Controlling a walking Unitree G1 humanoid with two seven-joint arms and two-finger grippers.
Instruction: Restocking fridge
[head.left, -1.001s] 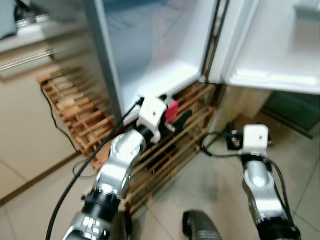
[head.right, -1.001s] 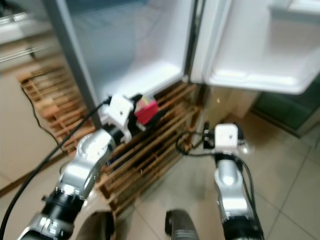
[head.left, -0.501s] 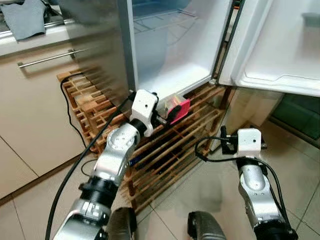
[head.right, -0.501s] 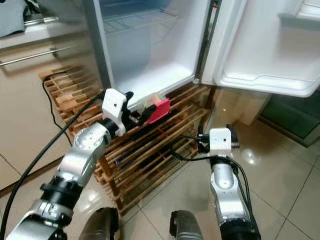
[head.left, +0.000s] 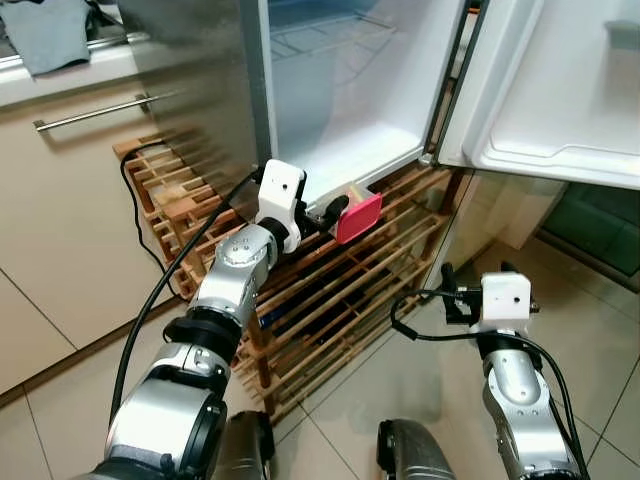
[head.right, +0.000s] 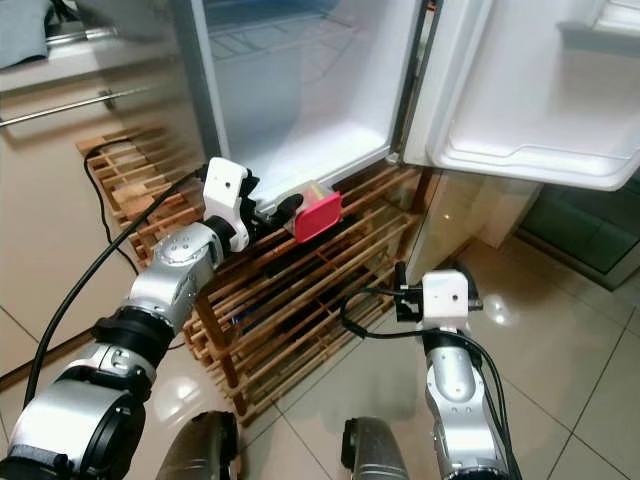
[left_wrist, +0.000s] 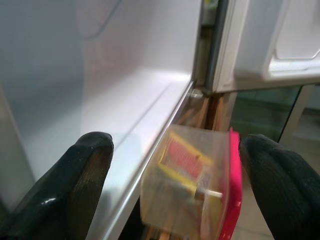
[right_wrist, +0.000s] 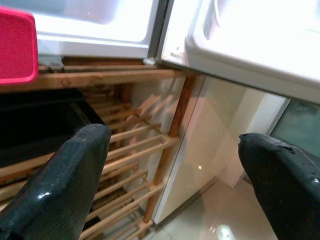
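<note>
A clear container with a pink lid (head.left: 357, 217) is just below the front lip of the open fridge (head.left: 340, 110), above the wooden rack (head.left: 330, 290). My left gripper (head.left: 338, 210) reaches toward it. In the left wrist view the container (left_wrist: 195, 185) looks blurred and lies between the two fingers (left_wrist: 85, 185), which stand wide apart. Its lid is against one finger and there is a gap to the other. What carries it I cannot tell. My right gripper (right_wrist: 175, 180) is open and empty, low by the rack's right end.
The fridge door (head.left: 560, 100) hangs open to the right, its shelf above my right arm (head.left: 505, 300). A cabinet with a bar handle (head.left: 90, 112) stands left. A black cable (head.left: 150, 320) trails from my left arm. Tiled floor lies below right.
My left gripper has shifted a little left, while the container has stayed about where it was. The fingers now stand wide around it. The right arm has sunk a little.
</note>
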